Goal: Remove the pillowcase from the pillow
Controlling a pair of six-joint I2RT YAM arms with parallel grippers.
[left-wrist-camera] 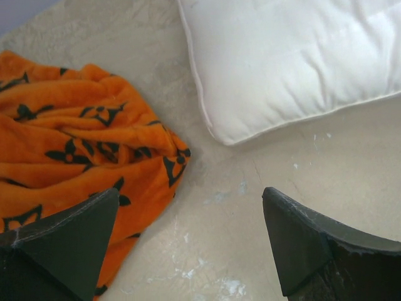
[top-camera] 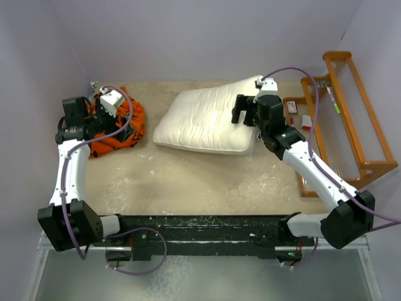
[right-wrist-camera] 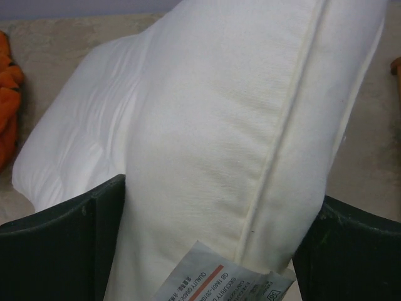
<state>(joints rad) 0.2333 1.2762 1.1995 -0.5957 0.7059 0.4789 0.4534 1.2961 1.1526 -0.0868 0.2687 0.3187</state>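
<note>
Looking from the arm side outward. Closest to me is the black rail (top-camera: 207,229) that both arms are bolted to, then a stretch of speckled beige table (top-camera: 207,182).

Past that, the right hand (right-wrist-camera: 222,188) is open around the right end of the big plump cream-white pillow (top-camera: 203,119). The wrist view shows the seamed edge sitting between the two dark fingers, with a small white printed tag (right-wrist-camera: 219,282) poking out at the bottom. That end looks a bit bunched up between the fingers, and the rest of the pillow lies flat on the table, middle to right.

Over on the left, the left hand (left-wrist-camera: 191,194) has its fingers (left-wrist-camera: 69,244) wide apart with only table between them, so it's holding nothing. It sits right at the edge of the bright orange fabric pillowcase with dark brown flower motifs (top-camera: 119,125). That's dumped in a crumpled heap toward the far left corner, well apart from the pillow. One finger overlaps the fabric in the wrist view, but I can't tell if it's touching.

Off to the right there's an orange-brown wooden rack (top-camera: 351,119), not involved.

So honestly the job looks basically done to me: the pillow is completely bare and there's no orange on it anywhere. I'd guess all that's left is for both arms to pull back.
</note>
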